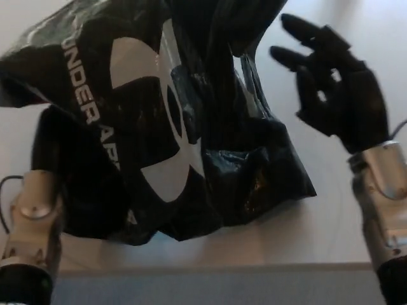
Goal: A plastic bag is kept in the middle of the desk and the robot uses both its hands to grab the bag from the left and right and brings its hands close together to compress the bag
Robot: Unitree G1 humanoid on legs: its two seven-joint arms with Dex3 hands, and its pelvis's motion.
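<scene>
A black plastic bag (159, 121) with a white logo and lettering fills the middle and left of the head view, resting on the pale desk (356, 25). My right hand (337, 89) is at the bag's right side, open with its fingers spread, and a strip of desk shows between it and the bag. My left hand (60, 165) is a dark shape against the bag's left side, merging with the black plastic above its silver wrist (35, 210).
The desk's front edge (254, 267) runs across the bottom, just below the bag's lower folds. A thin black cable (5, 190) loops beside the left wrist. Bare desk surface lies to the right of my right hand.
</scene>
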